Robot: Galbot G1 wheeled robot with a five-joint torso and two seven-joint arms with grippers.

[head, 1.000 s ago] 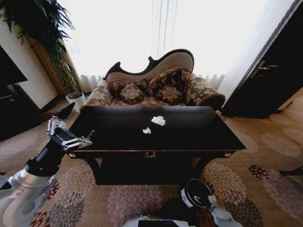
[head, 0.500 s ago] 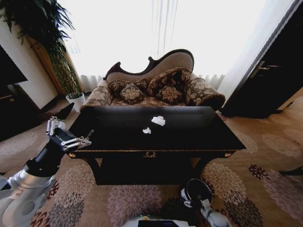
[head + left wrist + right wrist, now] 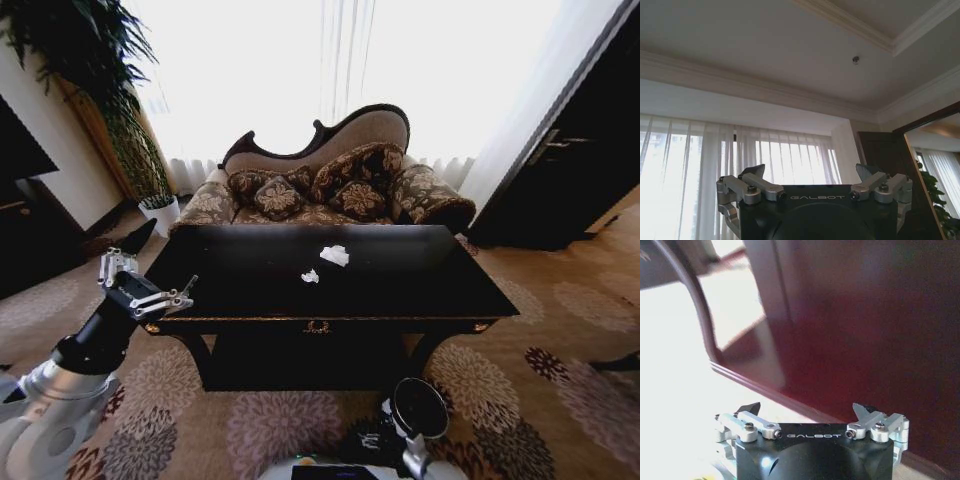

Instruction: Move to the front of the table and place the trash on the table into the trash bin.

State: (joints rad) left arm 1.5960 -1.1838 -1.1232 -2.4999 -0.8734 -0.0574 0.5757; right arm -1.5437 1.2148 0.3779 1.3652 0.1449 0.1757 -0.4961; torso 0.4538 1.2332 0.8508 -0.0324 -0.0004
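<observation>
Left gripper (image 3: 140, 283) hangs raised beside the table's near left corner, its fingers spread wide and holding nothing; the left wrist view looks past those parted fingers (image 3: 752, 172) up at the ceiling and curtains. It sits where it did a second ago. What has changed is low at the robot's right: the right arm has slid leftward along the bottom of the head view, from beside the trash bin (image 3: 418, 408) to just below it, and what seems to be the right gripper (image 3: 412, 462) now shows to the bin's left, though it is too cut off there to be sure. The right wrist view shows its fingers (image 3: 751, 408) set apart and empty, facing a dark reddish wooden surface close by. I judge the robot already stands before the table (image 3: 400, 290), and the right arm is shifting rather than reaching for anything yet.

On the glossy black top lies the trash: a crumpled white paper wad (image 3: 335, 255) near the middle, and a smaller white scrap (image 3: 310, 276) just beside it, nearer the robot. Both rest apart from either gripper. The bin stands on the patterned carpet in front of the table, far lower than the tabletop, its black inside open upward.
</observation>
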